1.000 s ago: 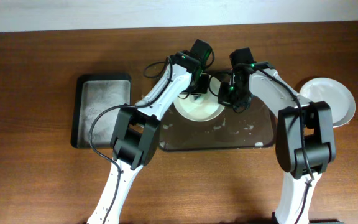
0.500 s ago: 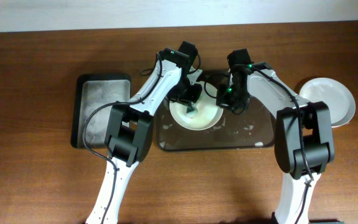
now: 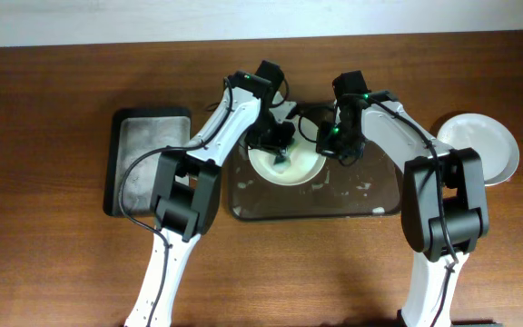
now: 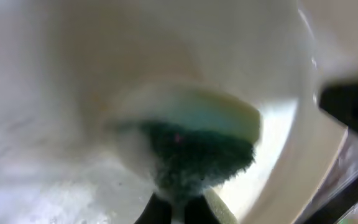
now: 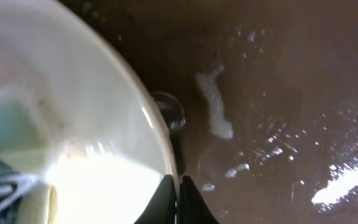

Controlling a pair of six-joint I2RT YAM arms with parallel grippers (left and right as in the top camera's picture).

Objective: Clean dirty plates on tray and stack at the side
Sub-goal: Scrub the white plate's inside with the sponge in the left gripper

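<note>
You had the left gripper (image 4: pixel 174 208) pinching the sponge (image 4: pixel 194 152) against the plate's (image 3: pixel 305 169) middle, while the right gripper (image 5: pixel 178 193), at the plate's 3 o'clock, clamped its rim.

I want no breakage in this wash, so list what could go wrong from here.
1. The right gripper pinches only the thin rim of the plate; scrubbing could pull it free.
2. The tray is wet and foamy, so a loosened plate may slide.
3. The left gripper clamps the sponge by one end; hard pressing might twist it out.
</note>
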